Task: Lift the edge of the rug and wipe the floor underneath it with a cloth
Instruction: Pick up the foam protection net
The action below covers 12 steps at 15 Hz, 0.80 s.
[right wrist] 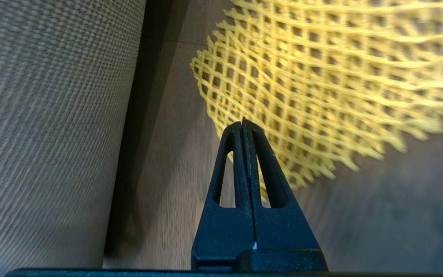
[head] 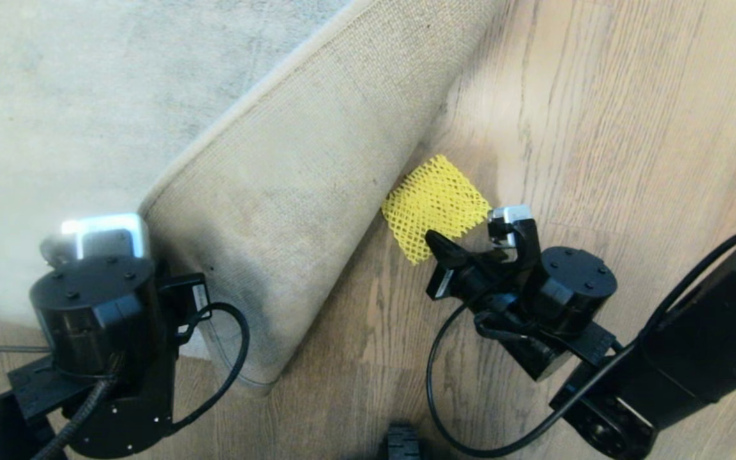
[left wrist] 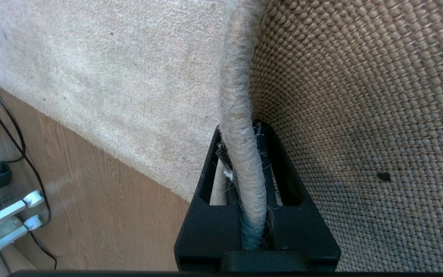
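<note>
Head view: rug edge (head: pixel 266 255) folded back, cloth (head: pixel 435 207) on the bared floor (head: pixel 598 128).

Left wrist view shows the left gripper (left wrist: pixel 240 154) clamped narrowly on the bound border of the rug edge (left wrist: pixel 240 115), by which the corner is held lifted and turned over so that the coarse beige backing is exposed. The yellow mesh cloth is seen spread on the floor just beside the fold of the raised rug, touching its lower line. The right gripper (head: pixel 470 246) is pressed fully shut at the near side of the cloth; in the right wrist view its tips (right wrist: pixel 244 127) are met over the cloth's (right wrist: pixel 321 77) edge, though whether mesh is pinched cannot be told.
</note>
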Available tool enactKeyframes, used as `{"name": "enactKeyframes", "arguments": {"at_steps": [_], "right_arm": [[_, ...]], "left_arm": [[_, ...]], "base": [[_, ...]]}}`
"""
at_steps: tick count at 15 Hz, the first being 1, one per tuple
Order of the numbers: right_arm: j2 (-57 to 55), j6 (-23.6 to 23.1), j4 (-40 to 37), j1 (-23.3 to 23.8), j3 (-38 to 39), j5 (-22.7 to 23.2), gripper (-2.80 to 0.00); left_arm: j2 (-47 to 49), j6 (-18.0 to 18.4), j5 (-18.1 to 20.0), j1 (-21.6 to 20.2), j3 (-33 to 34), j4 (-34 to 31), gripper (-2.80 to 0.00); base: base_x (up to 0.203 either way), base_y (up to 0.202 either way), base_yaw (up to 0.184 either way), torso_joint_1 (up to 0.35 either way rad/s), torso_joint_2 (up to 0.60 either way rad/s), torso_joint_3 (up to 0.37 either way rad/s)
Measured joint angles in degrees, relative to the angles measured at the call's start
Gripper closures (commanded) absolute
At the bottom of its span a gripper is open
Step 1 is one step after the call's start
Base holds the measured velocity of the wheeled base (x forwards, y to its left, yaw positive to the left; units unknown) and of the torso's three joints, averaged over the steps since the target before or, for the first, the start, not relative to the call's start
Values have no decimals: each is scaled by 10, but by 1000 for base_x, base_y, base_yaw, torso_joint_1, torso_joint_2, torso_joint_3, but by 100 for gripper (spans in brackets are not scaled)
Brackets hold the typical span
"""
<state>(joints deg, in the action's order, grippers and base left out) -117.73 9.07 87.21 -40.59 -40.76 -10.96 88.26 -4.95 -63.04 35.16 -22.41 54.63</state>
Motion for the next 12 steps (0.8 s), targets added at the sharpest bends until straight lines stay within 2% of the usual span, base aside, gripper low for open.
{"name": "enactKeyframes", "arguments": {"at_steps": [6,12], "right_arm": [[-75,-6,0,2,-86,-27,0],[-80,-48,0,30,-82,-30,0]], "left_arm": [[7,0,-1,0,-10,0,0],[11,0,-1,0,-12,0,0]], "base": [[0,0,0,0,0,0],[0,0,0,0,0,0]]}}
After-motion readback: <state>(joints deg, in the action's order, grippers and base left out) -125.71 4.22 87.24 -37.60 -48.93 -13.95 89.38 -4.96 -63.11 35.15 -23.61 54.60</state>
